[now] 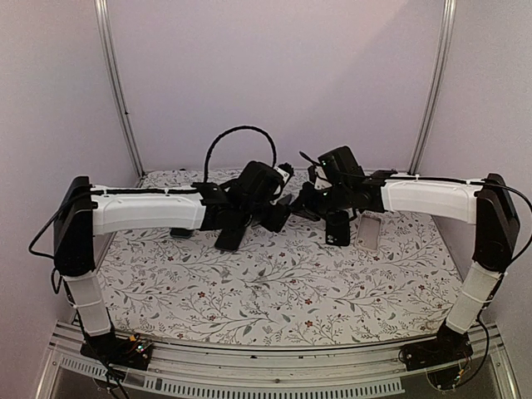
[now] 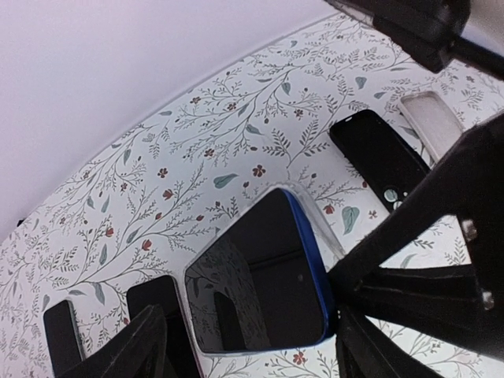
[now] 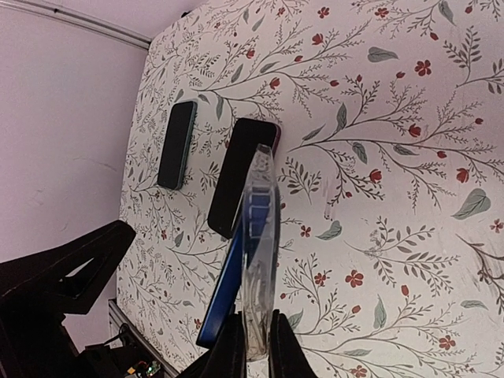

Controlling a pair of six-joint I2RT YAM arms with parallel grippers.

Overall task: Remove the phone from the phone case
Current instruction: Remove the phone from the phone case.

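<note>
A blue phone (image 2: 260, 276) with a dark screen sits partly in a clear phone case (image 2: 318, 224), held above the table. My right gripper (image 3: 253, 323) is shut on the case's (image 3: 258, 220) lower edge. In the right wrist view the phone's blue side (image 3: 228, 283) leans away from the case on the left. My left gripper (image 2: 250, 315) is open, with one finger on each side of the phone and small gaps showing. In the top view both grippers meet at the back middle, left (image 1: 278, 212) and right (image 1: 306, 204).
Lying on the floral cloth are a black phone (image 2: 378, 153), an empty clear case (image 2: 429, 114), another black phone (image 3: 240, 173) and a dark green phone (image 3: 176, 144). In the top view these spare phones lie under and beside the grippers (image 1: 230, 235), (image 1: 337, 229).
</note>
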